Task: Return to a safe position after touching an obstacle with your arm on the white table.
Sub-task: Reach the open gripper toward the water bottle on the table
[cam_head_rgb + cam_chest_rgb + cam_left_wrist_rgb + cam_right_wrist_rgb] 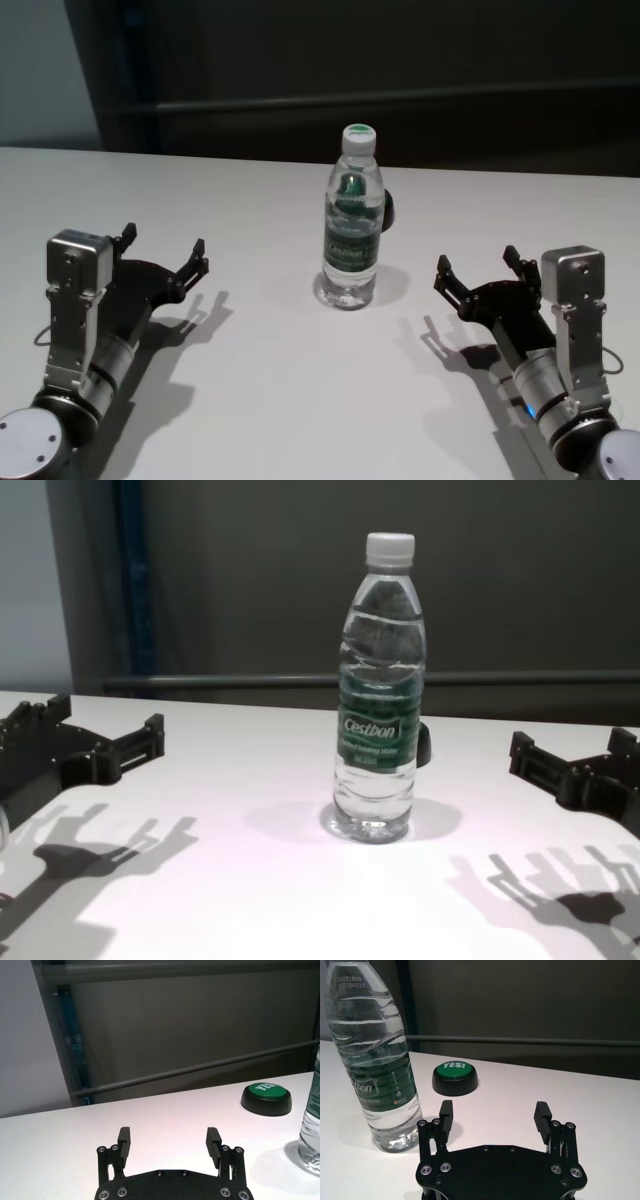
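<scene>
The white surface (270, 400) carries a Cestbon water bottle (353, 220) standing upright at its middle, with the left tool (165, 255) well off to the bottle's left and the right tool (478, 270) well off to its right, both low over the surface, fingers spread wide and holding nothing. Just behind the bottle sits a green-topped "YES!" button (455, 1078), smaller and untouched. Neither arm is touching the bottle, so the retreat looks nearly or fully done; any next move calls only for staying wide of the bottle.
</scene>
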